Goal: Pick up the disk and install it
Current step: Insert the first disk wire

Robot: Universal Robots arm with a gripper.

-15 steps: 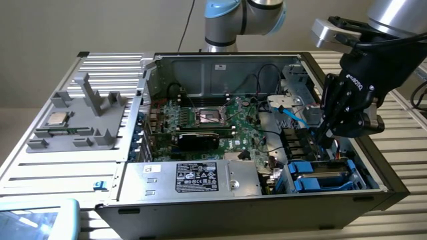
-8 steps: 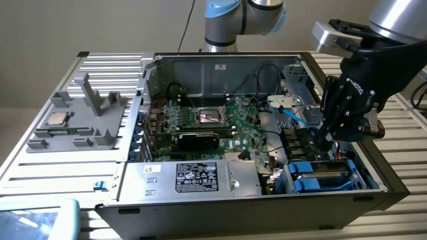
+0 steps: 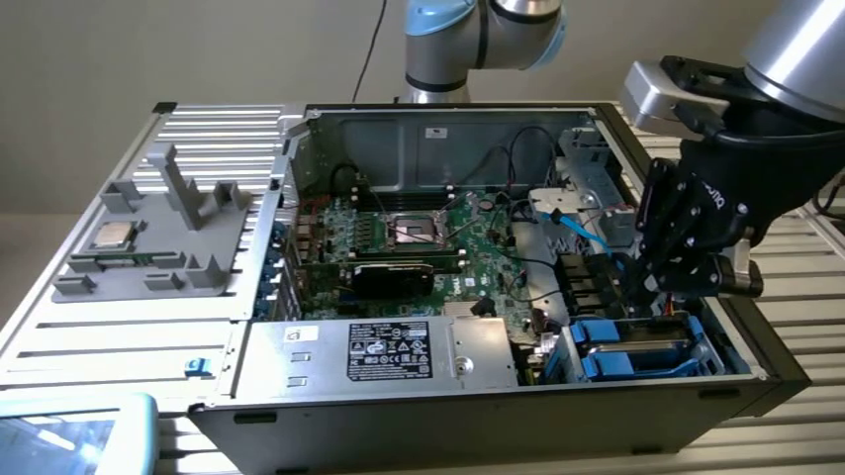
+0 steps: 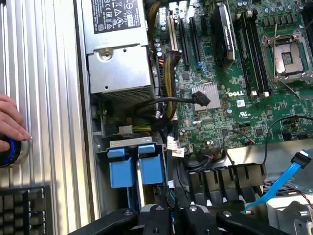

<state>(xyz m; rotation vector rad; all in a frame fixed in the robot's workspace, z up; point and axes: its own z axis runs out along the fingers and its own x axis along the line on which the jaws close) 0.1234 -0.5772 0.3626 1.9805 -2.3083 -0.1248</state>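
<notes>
The disk point(image 3: 634, 346), silver-grey in its bright blue carrier, sits in the drive bay at the near corner of the open computer case point(image 3: 739, 336), on the exterior view's right. In the wrist view the carrier's two blue tabs point(image 4: 134, 169) stand side by side in the bay. My gripper point(image 3: 643, 302) hangs just above the disk, its black fingers point(image 4: 161, 215) drawn together right beside the carrier's end. Something thin is most likely held between them. Whether they touch the carrier I cannot tell.
A large silver box with a black label point(image 3: 383, 351) lies beside the bay. The green motherboard point(image 3: 436, 237) and a blue cable point(image 3: 581, 223) lie deeper in the case. A grey fixture holding a processor chip point(image 3: 113, 236) sits outside. A hand point(image 4: 10, 122) rests on a blue-ringed button point(image 4: 9, 152) near a keyboard point(image 4: 24, 213).
</notes>
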